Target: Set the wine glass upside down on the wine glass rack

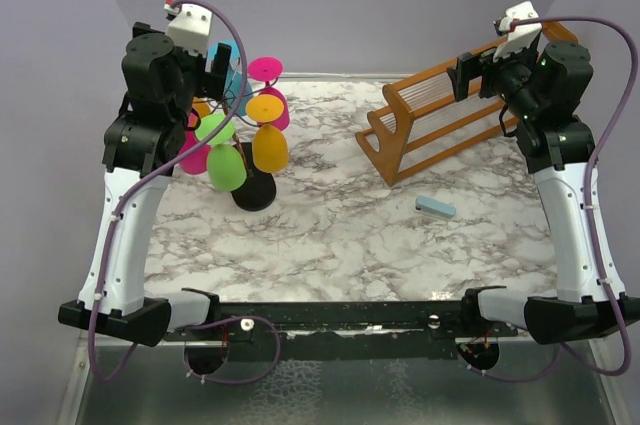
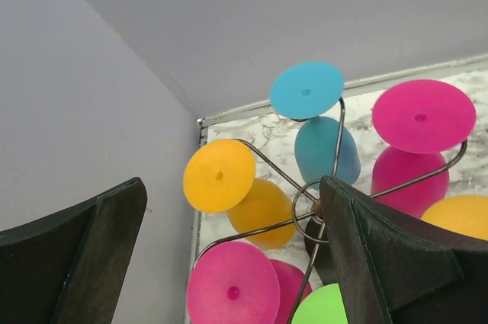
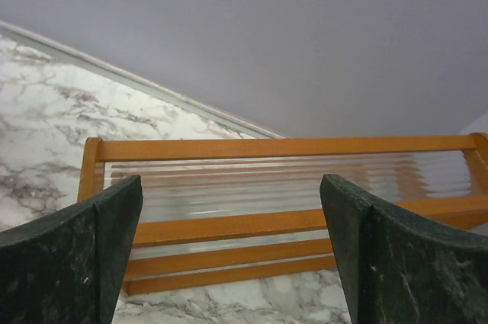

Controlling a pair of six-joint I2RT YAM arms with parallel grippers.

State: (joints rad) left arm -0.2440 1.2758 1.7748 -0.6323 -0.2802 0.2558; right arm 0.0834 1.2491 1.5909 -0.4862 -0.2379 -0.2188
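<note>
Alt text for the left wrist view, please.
The open left gripper frames a dark wire wine glass rack with upside-down wine glasses hanging from it, in blue, pink, orange and green. A marble table and lavender walls sit behind.

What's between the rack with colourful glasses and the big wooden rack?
Just bare marble table between the wine glass rack and the wooden rack, seen in the top view. The blue block lies off that line.

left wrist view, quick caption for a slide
Open left gripper faces the wire wine glass rack, coloured wine glasses hanging upside down from its arms.
</note>
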